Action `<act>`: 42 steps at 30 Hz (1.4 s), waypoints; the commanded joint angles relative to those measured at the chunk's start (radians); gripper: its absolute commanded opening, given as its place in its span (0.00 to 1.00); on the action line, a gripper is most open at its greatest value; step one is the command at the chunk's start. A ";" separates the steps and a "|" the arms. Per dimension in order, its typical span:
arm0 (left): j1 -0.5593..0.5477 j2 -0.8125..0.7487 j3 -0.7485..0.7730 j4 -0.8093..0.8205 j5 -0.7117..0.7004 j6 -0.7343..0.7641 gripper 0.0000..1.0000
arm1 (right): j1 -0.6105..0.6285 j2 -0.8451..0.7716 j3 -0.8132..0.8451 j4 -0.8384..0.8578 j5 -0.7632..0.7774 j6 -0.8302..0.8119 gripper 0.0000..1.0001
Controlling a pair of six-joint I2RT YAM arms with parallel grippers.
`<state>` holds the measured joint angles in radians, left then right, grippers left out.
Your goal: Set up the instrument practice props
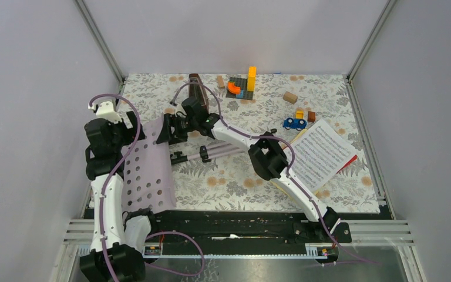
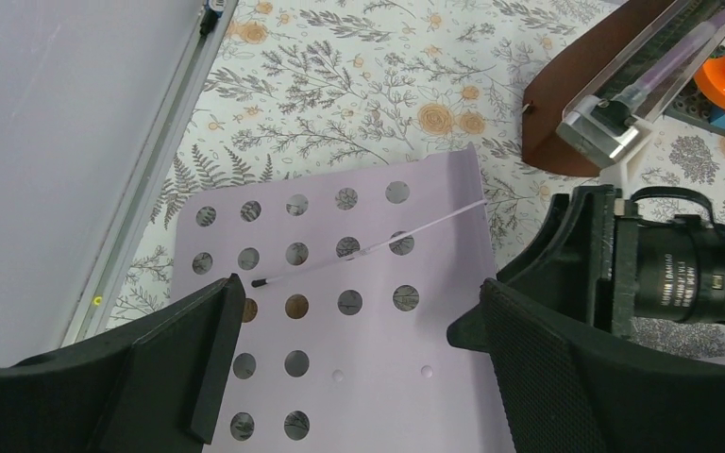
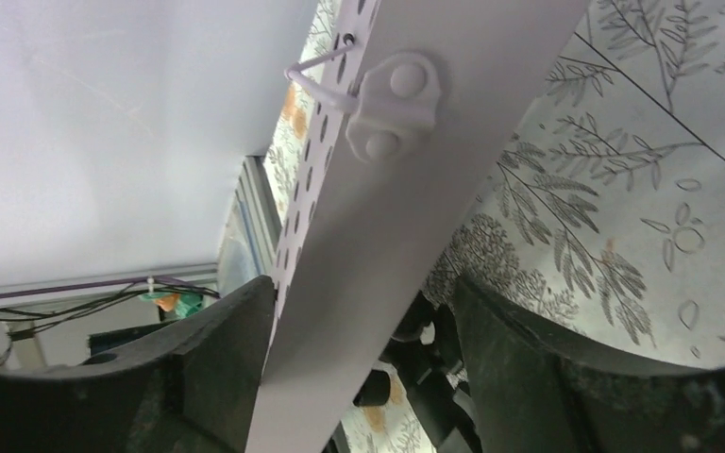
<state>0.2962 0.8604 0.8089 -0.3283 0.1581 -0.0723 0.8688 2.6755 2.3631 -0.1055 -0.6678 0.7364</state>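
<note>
Toward the left of the desk [image 1: 241, 182] lies the panel [image 1: 152, 176], holes up. Its far right edge runs between the jaws of the right gripper [image 3: 359, 283], which stand apart around it and are not yet clamped (one finger seems to touch, the other shows a gap). I judge it is placed there to lift the panel for mounting. Over the panel hovers the left gripper [image 2: 349, 311], wide open and empty, probably ready to steady it. Just beside the panel lies the folded tripod [image 1: 205, 154]; the pages [image 1: 323, 153] rest well apart at the right.
</note>
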 commanded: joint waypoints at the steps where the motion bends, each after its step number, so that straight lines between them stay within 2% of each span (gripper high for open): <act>1: 0.005 -0.032 0.006 0.051 -0.007 0.020 0.99 | 0.019 0.040 0.071 0.164 -0.045 0.128 0.72; 3: 0.005 -0.040 0.003 0.048 -0.010 0.024 0.99 | 0.020 0.049 0.082 0.215 -0.058 0.175 0.64; 6: 0.005 -0.045 0.003 0.048 -0.017 0.029 0.99 | 0.016 0.043 0.110 0.224 -0.053 0.192 0.45; 12: 0.005 -0.022 0.037 0.040 -0.015 0.023 0.99 | -0.024 -0.059 0.094 0.169 -0.006 0.183 0.20; 20: 0.005 0.064 0.175 0.021 0.037 -0.024 0.99 | -0.074 -0.226 0.069 0.064 0.051 0.120 0.04; 23: 0.005 0.104 0.276 -0.007 0.061 -0.048 0.99 | -0.096 -0.280 0.061 0.064 0.056 0.116 0.00; 30: 0.005 0.162 0.423 -0.038 0.110 -0.128 0.99 | -0.152 -0.375 0.109 0.065 0.070 0.111 0.00; 36: 0.005 0.174 0.445 -0.052 0.153 -0.164 0.99 | -0.209 -0.425 0.149 0.095 0.052 0.147 0.00; 42: 0.005 0.168 0.410 -0.055 0.182 -0.197 0.99 | -0.283 -0.479 0.156 0.201 0.013 0.235 0.00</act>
<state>0.2966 1.0351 1.2152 -0.3927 0.2977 -0.2260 0.6258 2.4165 2.4039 -0.1658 -0.5495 0.8497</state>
